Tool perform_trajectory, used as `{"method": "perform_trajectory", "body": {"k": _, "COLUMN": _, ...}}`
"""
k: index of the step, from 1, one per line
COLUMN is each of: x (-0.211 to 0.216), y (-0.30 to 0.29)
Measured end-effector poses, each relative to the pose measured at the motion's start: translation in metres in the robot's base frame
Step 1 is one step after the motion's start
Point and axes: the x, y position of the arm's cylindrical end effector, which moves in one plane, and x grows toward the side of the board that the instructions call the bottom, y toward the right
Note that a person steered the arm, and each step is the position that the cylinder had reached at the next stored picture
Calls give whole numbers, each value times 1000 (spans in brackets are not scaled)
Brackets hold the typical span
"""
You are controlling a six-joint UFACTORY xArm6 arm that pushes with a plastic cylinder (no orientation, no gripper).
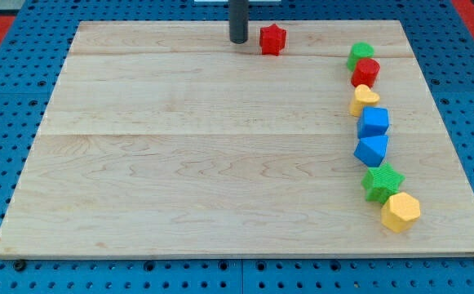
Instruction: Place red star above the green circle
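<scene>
Pale wooden bench (220, 163) on blue pegboard (8, 163); my tip (238, 40) stands just left of the red star block (273, 39), no gripper fitted.

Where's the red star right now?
The red star sits near the board's top edge, a little right of centre, just to the right of my tip. The green circle lies further to the view's right, heading the column of blocks.

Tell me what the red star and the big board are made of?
The red star looks like plastic: solid bright colour, smooth, slightly shiny faces, though painted wood is possible. The board looks like pale unpainted wood: fine grain lines and plank seams run across it, with a matte finish.
</scene>
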Motion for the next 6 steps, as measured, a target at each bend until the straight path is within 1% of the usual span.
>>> {"method": "perform_trajectory", "body": {"k": 1, "x": -2, "y": 35}}
{"method": "perform_trajectory", "body": {"k": 2, "x": -3, "y": 89}}
{"method": "perform_trajectory", "body": {"k": 3, "x": -3, "y": 114}}
{"method": "perform_trajectory", "body": {"k": 4, "x": -7, "y": 111}}
{"method": "perform_trajectory", "body": {"k": 5, "x": 2, "y": 68}}
{"method": "perform_trajectory", "body": {"k": 6, "x": 34, "y": 86}}
